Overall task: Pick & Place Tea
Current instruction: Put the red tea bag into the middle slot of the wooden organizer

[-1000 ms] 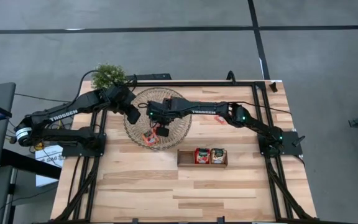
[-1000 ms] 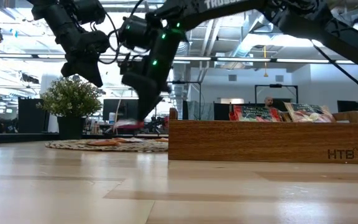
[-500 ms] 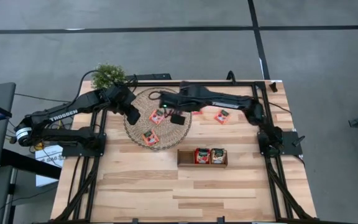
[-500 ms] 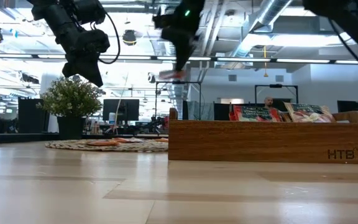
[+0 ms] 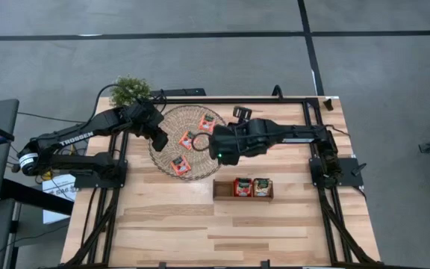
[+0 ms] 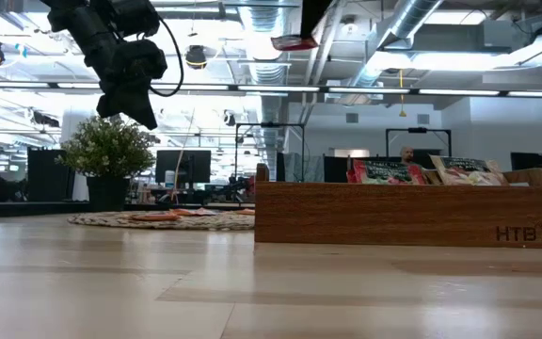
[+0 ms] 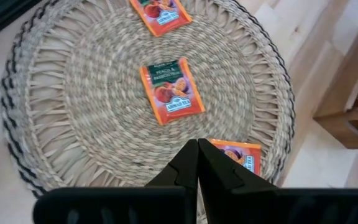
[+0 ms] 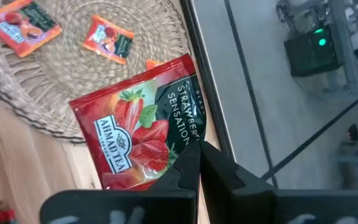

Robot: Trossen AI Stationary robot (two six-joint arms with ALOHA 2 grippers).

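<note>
Now red tea sachet (image 8: pixel 143 134) pinched in right gripper (image 8: pixel 194 155).

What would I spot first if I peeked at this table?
Probably the red strawberry tea sachet, pinched in the right claw up in the air between the round woven mat and the wooden tray. Three orange sachets lie on the mat, and the left claw hangs shut above them.

— What lies around the bench (image 5: pixel 200 232)?
— Grey floor (image 5: pixel 200 63) crossed by dark lines.
— And beyond it?
— Bright ceiling lights (image 6: pixel 497 80), silver ducts (image 6: pixel 422 19), dark monitors (image 6: pixel 182 167).
</note>
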